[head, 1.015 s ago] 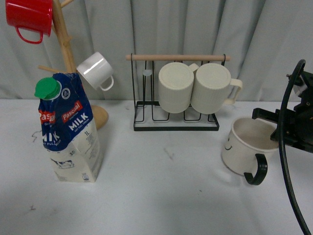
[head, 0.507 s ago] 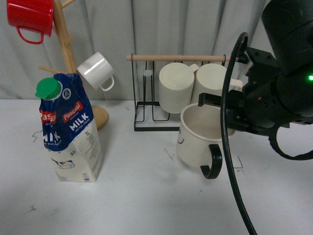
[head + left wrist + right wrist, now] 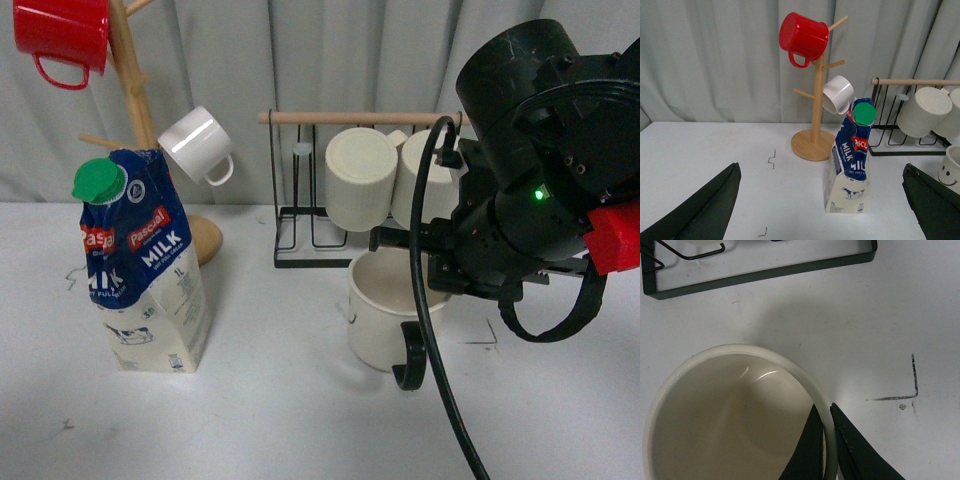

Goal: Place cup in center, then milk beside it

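The cup (image 3: 380, 310) is a wide cream mug with a black handle (image 3: 410, 362). It hangs low over the middle of the table, in front of the wire rack. My right gripper (image 3: 824, 412) is shut on its rim, one finger inside and one outside. A black corner mark (image 3: 912, 390) of the center (image 3: 475, 350) lies just beside the cup. The milk (image 3: 145, 270) stands upright at the left. In the left wrist view the milk (image 3: 850, 160) is ahead of my open, empty left gripper (image 3: 820, 209), and the cup's smiley side (image 3: 952, 170) shows at the edge.
A wooden mug tree (image 3: 135, 100) at the back left carries a red mug (image 3: 60, 35) and a small white mug (image 3: 195, 145). A black wire rack (image 3: 300, 250) behind the cup holds two ribbed cream mugs (image 3: 360, 178). A grey curtain closes the back.
My right arm has carried the cup from the table's right side leftward to the middle, in front of the rack. The milk and the left gripper have not moved.
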